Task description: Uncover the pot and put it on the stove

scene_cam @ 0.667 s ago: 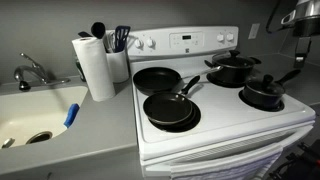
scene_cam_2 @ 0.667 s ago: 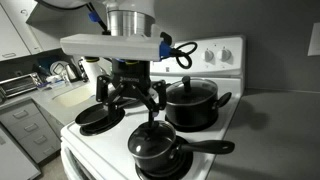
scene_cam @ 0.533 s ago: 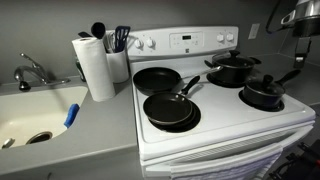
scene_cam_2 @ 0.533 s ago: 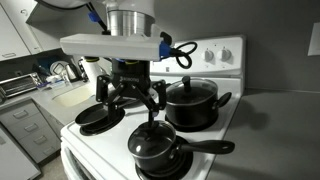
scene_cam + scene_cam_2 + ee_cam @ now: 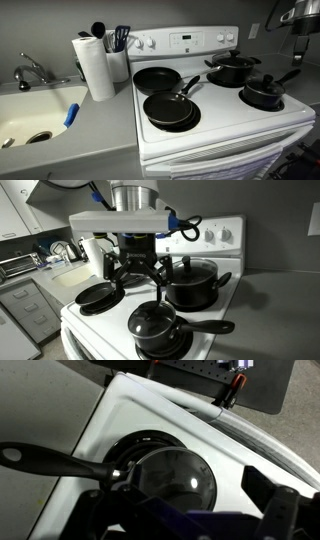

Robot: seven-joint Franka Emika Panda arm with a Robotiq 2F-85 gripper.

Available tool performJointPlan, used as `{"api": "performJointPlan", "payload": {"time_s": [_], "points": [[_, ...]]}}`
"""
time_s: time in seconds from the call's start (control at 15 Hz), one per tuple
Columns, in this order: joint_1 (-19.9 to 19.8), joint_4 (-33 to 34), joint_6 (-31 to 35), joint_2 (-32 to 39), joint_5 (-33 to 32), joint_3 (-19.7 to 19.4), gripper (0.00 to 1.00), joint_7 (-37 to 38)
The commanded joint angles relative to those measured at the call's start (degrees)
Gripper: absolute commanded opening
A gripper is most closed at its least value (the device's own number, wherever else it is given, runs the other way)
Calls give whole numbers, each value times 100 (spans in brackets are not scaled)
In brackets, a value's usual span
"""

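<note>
The pot is black with a glass lid and stands covered on the back burner of the white stove. It also shows behind my gripper in an exterior view. My gripper hangs open and empty above the stove top, between the pot and the smaller saucepan. In the wrist view my open fingers frame the lidded saucepan, whose long handle points left. The pot is out of the wrist view. Only part of the arm shows at the top right.
Two flat black frying pans sit on the other two burners. A paper towel roll and a utensil holder stand on the counter next to a sink. The stove's back panel rises behind the pot.
My gripper has shifted slightly toward the pot and the back of the stove. The pots and pans have not moved.
</note>
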Motion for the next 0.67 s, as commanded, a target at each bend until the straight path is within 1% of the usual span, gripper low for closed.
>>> {"api": "performJointPlan", "payload": {"time_s": [0.0, 0.33, 0.6], "points": [[-155, 393, 105, 506, -162, 69, 100, -320], [-198, 840, 263, 1070, -241, 110, 100, -600], [-265, 1246, 379, 1534, -340, 174, 100, -659]]}}
